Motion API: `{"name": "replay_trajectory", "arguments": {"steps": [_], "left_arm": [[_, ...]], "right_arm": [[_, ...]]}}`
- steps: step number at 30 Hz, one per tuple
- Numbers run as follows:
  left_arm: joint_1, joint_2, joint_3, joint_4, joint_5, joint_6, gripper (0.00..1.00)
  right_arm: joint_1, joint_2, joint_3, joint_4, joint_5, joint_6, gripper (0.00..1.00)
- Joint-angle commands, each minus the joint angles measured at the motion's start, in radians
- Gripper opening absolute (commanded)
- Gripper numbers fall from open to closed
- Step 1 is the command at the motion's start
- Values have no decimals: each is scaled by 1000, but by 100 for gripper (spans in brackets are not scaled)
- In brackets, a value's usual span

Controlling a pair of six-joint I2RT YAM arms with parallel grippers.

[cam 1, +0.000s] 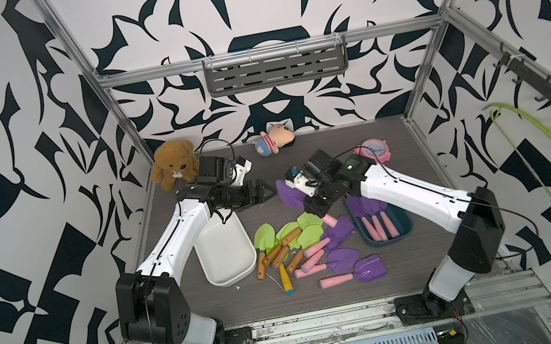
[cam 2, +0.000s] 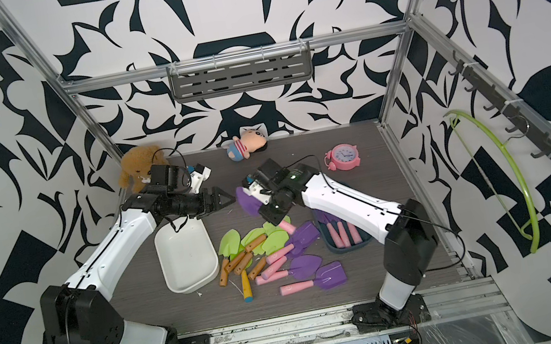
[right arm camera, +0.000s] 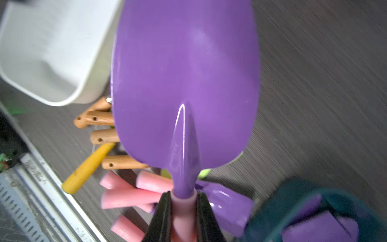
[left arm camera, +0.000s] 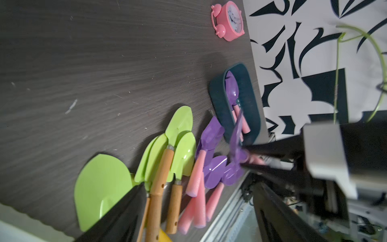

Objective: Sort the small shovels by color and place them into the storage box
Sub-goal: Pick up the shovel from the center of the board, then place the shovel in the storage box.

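Right wrist: right end effector [right arm camera: 183, 196] pinches purple shovel [right arm camera: 184, 83] by its handle [right arm camera: 184, 222].
Looks light, stiff, slick; handle's the hold. Left end effector [cam 1: 265, 193] gapes.

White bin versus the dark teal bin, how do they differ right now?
The white bin looks larger than the dark teal bin. The white bin is empty; the dark teal bin holds purple shovels with pink handles. Both are open oblong bins on the table.
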Motion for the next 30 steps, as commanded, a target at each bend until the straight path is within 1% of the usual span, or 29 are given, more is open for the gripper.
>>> {"name": "replay_trajectory", "arguments": {"steps": [1,5,8,14,21,24,27,30], "left_arm": [[1,3,-72,27,-58,157,89],[1,-13,-110,46,-10,193,90],[1,-17,-111,49,-3,192,90],[1,-19,-118,44,-3,194,91],[1,-23,-124,45,-3,197,90],[1,-22,-125,43,-5,198,90],[1,-22,-124,42,-5,200,90],[1,-21,-119,35,-6,208,90]], "right_arm": [[-127,-91,-75,-93,102,117,0],[-249,-121,-162,-153,155,161,0],[-295,-98,-201,-148,180,168,0],[-319,-9,-244,-92,217,197,0],[-341,6,-321,27,213,225,0],[-345,16,-346,71,202,229,2],[-346,31,-353,97,201,234,8],[-347,40,-354,106,197,237,23]]}}
